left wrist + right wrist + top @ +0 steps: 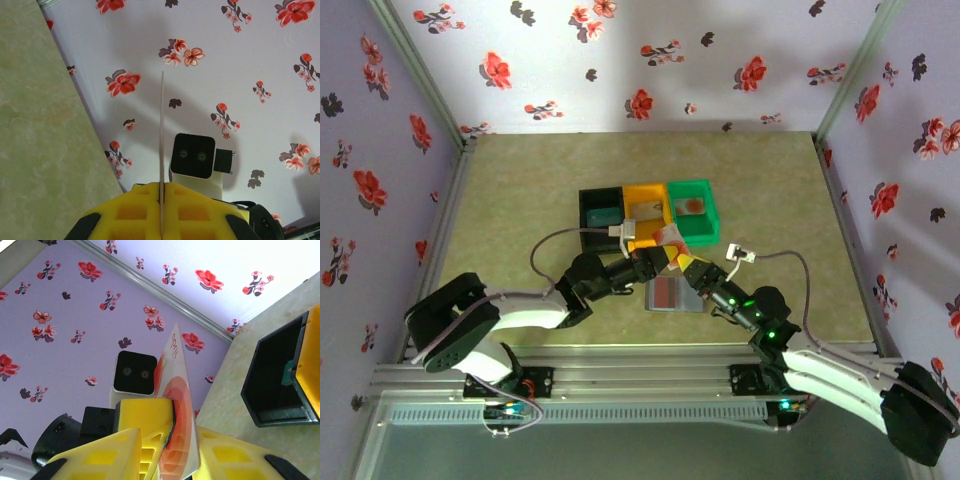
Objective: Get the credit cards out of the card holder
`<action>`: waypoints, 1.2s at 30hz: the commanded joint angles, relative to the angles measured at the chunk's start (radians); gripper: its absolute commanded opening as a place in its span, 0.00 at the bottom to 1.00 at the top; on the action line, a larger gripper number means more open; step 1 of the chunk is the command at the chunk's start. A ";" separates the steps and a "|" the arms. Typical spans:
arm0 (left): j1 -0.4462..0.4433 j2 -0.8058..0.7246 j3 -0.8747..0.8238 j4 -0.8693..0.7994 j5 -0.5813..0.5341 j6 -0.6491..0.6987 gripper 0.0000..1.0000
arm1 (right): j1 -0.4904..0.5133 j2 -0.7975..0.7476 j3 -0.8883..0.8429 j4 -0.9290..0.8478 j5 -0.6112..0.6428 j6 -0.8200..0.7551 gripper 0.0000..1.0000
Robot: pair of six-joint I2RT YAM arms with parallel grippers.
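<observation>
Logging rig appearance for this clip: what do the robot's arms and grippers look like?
The left arm and right arm have white links between bulky black joints. A grey cable loops to each wrist. The right arm carries green lights. The left gripper and right gripper have blocky yellow fingers with recessed pockets.

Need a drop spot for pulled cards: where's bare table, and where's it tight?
Bare table left of the black bin; another patch right of the green bin; a band behind all three bins. Crowded in front of the orange bin: left gripper and right gripper meet at a card, card holder just beside them.
</observation>
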 commanded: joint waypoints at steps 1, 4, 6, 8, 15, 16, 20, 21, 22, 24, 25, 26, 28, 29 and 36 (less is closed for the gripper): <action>-0.010 0.007 0.033 0.053 -0.028 0.000 0.00 | 0.012 0.000 0.025 0.065 0.009 -0.032 0.28; -0.014 0.014 0.036 0.055 -0.033 -0.002 0.00 | 0.015 0.001 0.028 0.065 0.006 -0.037 0.25; -0.014 0.018 0.041 0.054 -0.033 -0.002 0.00 | 0.015 0.003 0.030 0.063 0.006 -0.041 0.24; -0.015 0.021 0.044 0.054 -0.032 -0.003 0.00 | 0.017 0.002 0.030 0.064 0.007 -0.044 0.21; -0.018 0.028 0.049 0.053 -0.032 -0.002 0.00 | 0.017 0.003 0.039 0.054 0.011 -0.059 0.13; -0.018 0.028 0.049 0.053 -0.032 -0.002 0.00 | 0.017 0.002 0.041 0.052 0.009 -0.060 0.12; -0.018 0.030 0.049 0.053 -0.030 -0.002 0.00 | 0.017 0.005 0.049 0.048 0.007 -0.069 0.08; -0.018 0.031 0.050 0.052 -0.030 -0.002 0.00 | 0.017 0.005 0.052 0.044 0.006 -0.070 0.06; -0.018 0.032 0.051 0.051 -0.029 -0.003 0.00 | 0.016 0.006 0.054 0.040 0.004 -0.073 0.04; -0.018 0.032 0.052 0.049 -0.028 -0.002 0.00 | 0.017 0.007 0.061 0.026 0.004 -0.075 0.00; -0.018 0.032 0.052 0.051 -0.027 -0.001 0.00 | 0.017 0.007 0.062 0.021 0.004 -0.076 0.00; -0.018 0.031 0.052 0.052 -0.027 0.000 0.03 | 0.017 0.006 0.064 0.019 0.004 -0.077 0.00; -0.018 0.027 0.052 0.050 -0.028 0.005 0.07 | 0.017 0.005 0.063 0.017 0.005 -0.077 0.00; -0.018 0.026 0.053 0.049 -0.028 0.007 0.11 | 0.017 0.005 0.063 0.015 0.006 -0.077 0.00; -0.009 0.021 0.049 0.046 -0.030 0.009 0.33 | 0.017 -0.003 0.069 -0.021 0.007 -0.088 0.00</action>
